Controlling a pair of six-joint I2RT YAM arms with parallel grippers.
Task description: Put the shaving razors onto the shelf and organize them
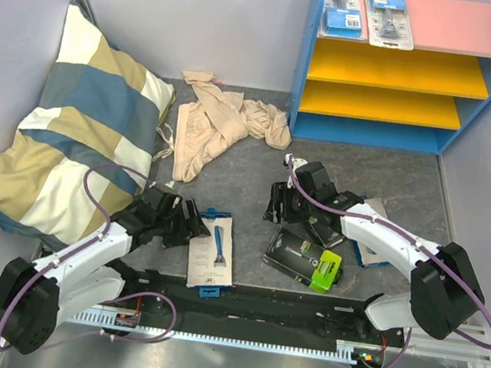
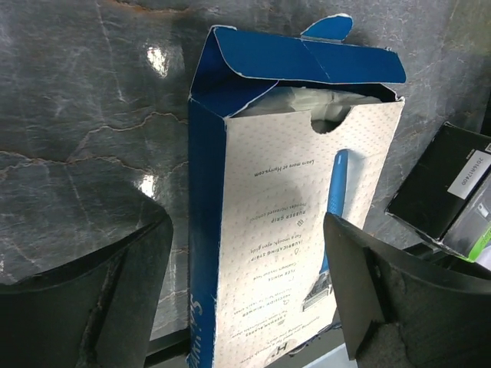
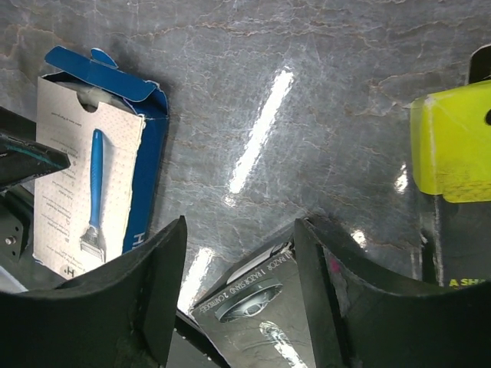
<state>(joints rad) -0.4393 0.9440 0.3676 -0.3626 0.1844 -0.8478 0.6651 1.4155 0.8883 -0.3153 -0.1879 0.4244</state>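
Two clear blister razor packs (image 1: 345, 13) (image 1: 389, 19) lie on the pink top board (image 1: 460, 26) of the blue shelf (image 1: 304, 64). A white-blue razor box (image 1: 211, 251) (image 2: 284, 230) lies flat on the grey floor with its top flap open. My left gripper (image 1: 192, 224) (image 2: 244, 230) is open and straddles this box's left edge, with a gap at the left finger (image 2: 92, 291). My right gripper (image 1: 290, 204) (image 3: 239, 230) is open over a black razor box (image 3: 261, 307). A black box with a lime-green end (image 1: 305, 258) (image 3: 453, 146) lies beside it.
A striped pillow (image 1: 80, 124) leans in the left corner. A beige cloth (image 1: 222, 121) is crumpled to the left of the shelf. The two yellow boards (image 1: 394, 68) (image 1: 380, 104) are bare. Another white pack (image 1: 372, 211) is partly hidden under my right arm. Walls close in on both sides.
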